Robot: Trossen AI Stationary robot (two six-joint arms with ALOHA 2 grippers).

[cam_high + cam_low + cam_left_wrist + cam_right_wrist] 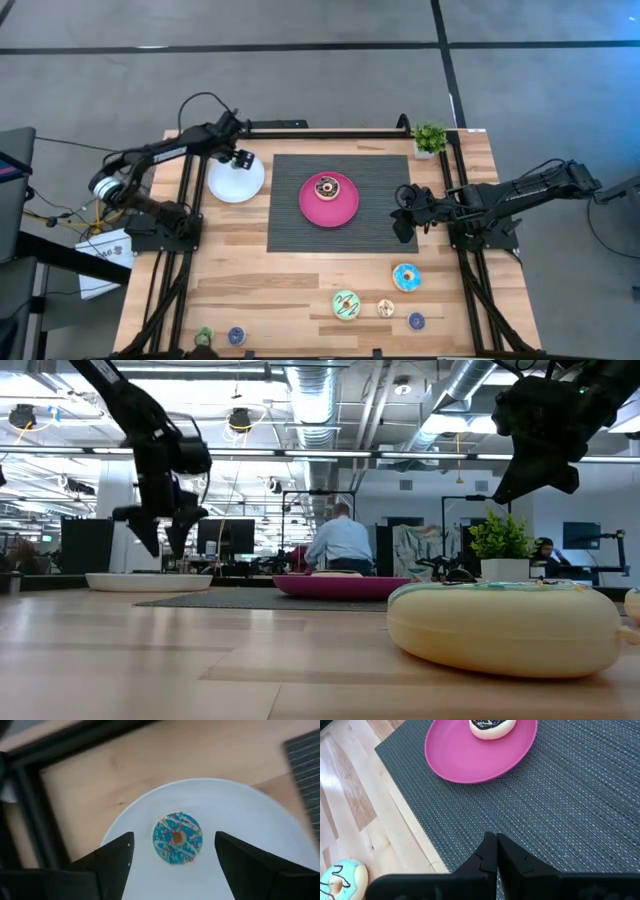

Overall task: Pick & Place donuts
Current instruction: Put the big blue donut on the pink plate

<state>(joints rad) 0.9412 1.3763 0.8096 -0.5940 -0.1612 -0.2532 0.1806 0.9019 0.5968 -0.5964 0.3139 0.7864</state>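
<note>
My left gripper [175, 855] hangs open above the white plate [237, 180]. A tiny blue sprinkled donut [177, 837] lies flat on that plate, and the fingers stand on either side of it without touching. The low view shows this gripper [160, 525] clear above the plate. My right gripper [496, 845] is shut and empty over the dark mat's right edge [403, 215]. A chocolate-iced donut [326, 187] lies on the pink plate [340, 210]. The light blue donut [407, 277], the pale green donut [346, 305] and several tiny ones lie on the bare table near its near edge.
A dark ribbed mat [290, 200] lies under the pink plate. A small potted plant [430, 137] stands at the far right corner. Black frame rails run along both table sides. A pale donut [510, 625] fills the low view's foreground. A person sits in the room behind.
</note>
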